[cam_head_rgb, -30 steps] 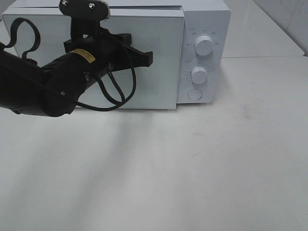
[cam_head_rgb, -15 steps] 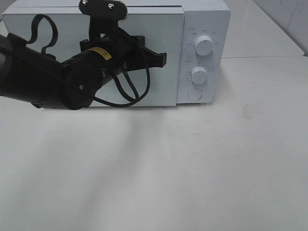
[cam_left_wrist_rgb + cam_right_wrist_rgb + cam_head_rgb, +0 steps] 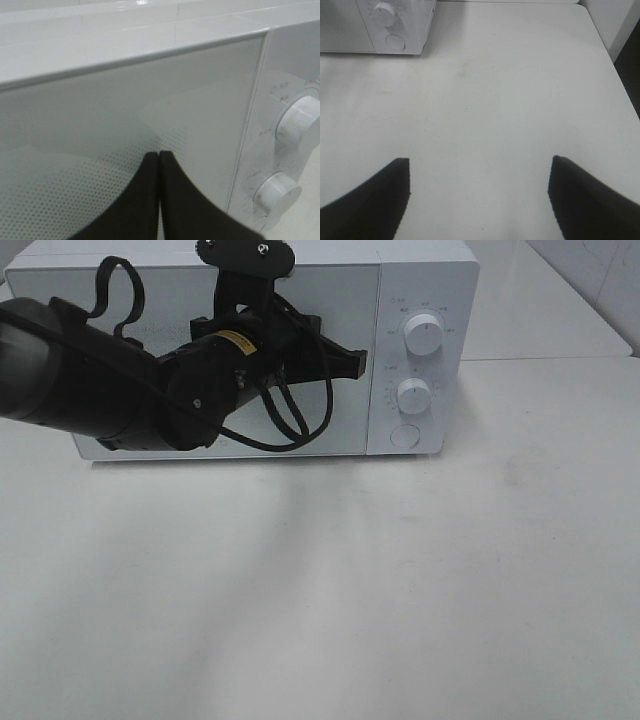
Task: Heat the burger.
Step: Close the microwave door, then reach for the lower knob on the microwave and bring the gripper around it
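My left gripper [image 3: 159, 152], jaws together, points at the microwave door [image 3: 100, 125] ahead, dials [image 3: 300, 122] just beside, likely pushing it shut; my right gripper [image 3: 479, 160], jaws apart, hangs above the table [image 3: 495, 75].

A kitchen-like setup: a white microwave [image 3: 425, 295] stands on a plain white tabletop [image 3: 400, 590].

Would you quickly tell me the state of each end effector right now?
Left end effector: closed, holding nothing, in front of the microwave door.
Right end effector: open, empty, above the table.
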Robot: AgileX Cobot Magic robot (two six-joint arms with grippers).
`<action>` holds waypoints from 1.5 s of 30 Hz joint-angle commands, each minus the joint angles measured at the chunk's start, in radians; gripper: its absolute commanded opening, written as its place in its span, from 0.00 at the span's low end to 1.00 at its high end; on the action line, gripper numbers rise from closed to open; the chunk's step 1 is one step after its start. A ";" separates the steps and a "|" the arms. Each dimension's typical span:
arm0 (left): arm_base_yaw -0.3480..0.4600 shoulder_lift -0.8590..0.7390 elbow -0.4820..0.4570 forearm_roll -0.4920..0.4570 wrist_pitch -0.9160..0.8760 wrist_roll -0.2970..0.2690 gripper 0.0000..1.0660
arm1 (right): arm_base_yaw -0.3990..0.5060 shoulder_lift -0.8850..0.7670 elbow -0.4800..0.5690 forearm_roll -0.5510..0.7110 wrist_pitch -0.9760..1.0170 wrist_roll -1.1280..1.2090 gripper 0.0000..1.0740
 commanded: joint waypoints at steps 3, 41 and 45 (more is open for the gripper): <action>-0.009 -0.036 0.029 -0.055 -0.021 0.001 0.00 | -0.007 -0.025 0.003 0.001 -0.003 0.008 0.71; -0.003 -0.480 0.121 0.317 1.405 -0.201 0.95 | -0.007 -0.025 0.003 0.001 -0.003 0.009 0.71; 0.109 -0.536 0.121 0.351 1.535 -0.252 0.95 | -0.007 -0.025 0.003 0.001 -0.003 0.009 0.71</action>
